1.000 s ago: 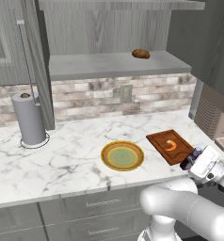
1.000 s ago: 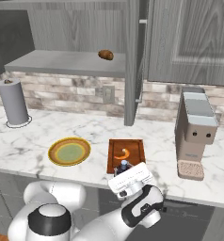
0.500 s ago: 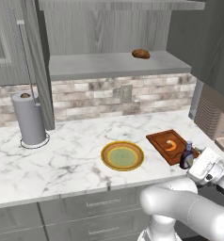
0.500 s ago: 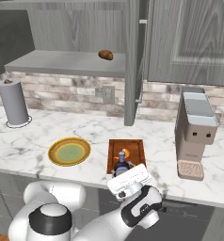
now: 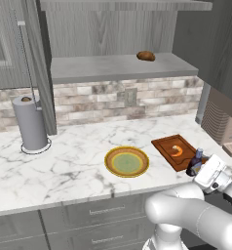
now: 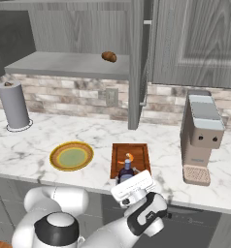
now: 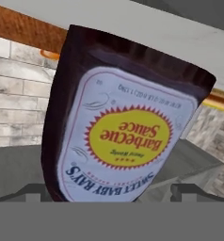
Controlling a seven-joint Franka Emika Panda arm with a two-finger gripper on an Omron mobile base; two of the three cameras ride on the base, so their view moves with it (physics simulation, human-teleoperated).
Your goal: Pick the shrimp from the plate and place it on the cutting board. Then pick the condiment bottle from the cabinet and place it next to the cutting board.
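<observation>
The small orange shrimp [image 5: 176, 150] [image 6: 129, 156] lies on the reddish-brown cutting board [image 5: 163, 145] [image 6: 140, 151]. The dark condiment bottle [image 5: 196, 161] [image 6: 126, 170] [image 7: 118, 132] leans at the board's near edge; its base is hidden, so I cannot tell whether it rests on the board or beside it. My gripper [image 5: 200, 169] [image 6: 130, 181] [image 7: 111, 190] is open right behind the bottle, one fingertip on either side of it and neither pressing it. The plate [image 5: 108, 163] [image 6: 53, 157] sits to the left of the board with nothing on it. The cabinet shelf [image 5: 113, 66] [image 6: 64, 65] is above.
A brown potato-like lump [image 5: 145, 55] [image 6: 108, 56] lies on the shelf. A paper towel roll [image 5: 30, 122] [image 6: 13, 104] stands at the far left, a coffee machine [image 6: 200, 135] to the right. The open cabinet door [image 5: 37, 63] [image 6: 137, 63] hangs over the counter.
The jaws have spread away from the bottle. The hand has drawn back slightly toward the counter's front edge, and the bottle now leans to the right.
</observation>
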